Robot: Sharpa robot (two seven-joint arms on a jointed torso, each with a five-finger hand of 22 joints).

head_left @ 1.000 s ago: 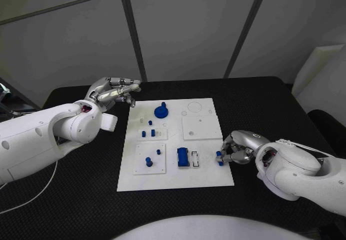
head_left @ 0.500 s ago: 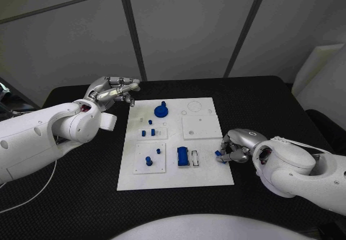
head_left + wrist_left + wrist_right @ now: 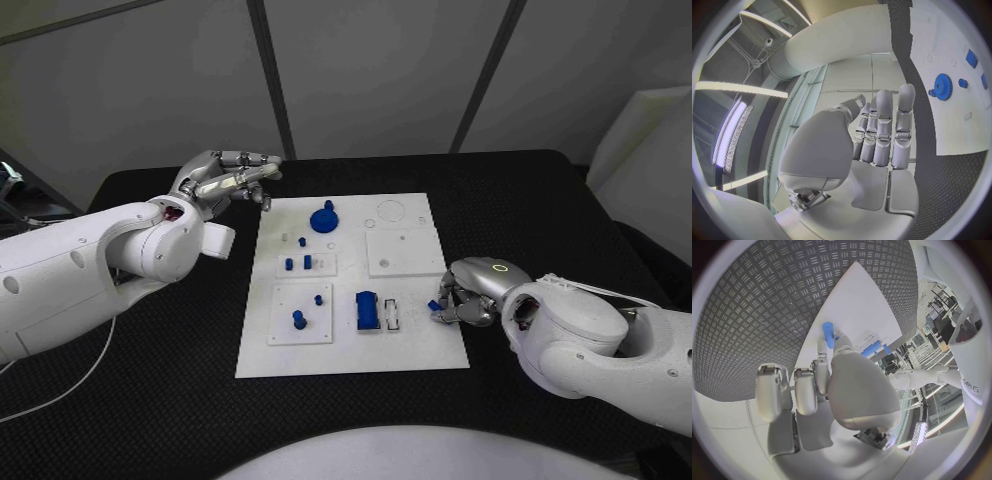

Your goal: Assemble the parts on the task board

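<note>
Task board (image 3: 418,345) white; parts blue, incl. gear (image 3: 323,219) and block (image 3: 366,311); bench (image 3: 159,400) black, fine tread-plate pattern; right hand (image 3: 464,298) and left hand (image 3: 228,181) silver.

Head view: high camera looking steeply down on the black table (image 3: 173,400), the task board (image 3: 353,290) central, the left arm entering from 9 o'clock and the right arm from 3 o'clock. Left wrist view: fisheye set close behind the left hand (image 3: 873,135), facing along its fingers, off the board's edge. Right wrist view: fisheye close behind the right hand (image 3: 826,385), facing the board; all three views share the board
</note>
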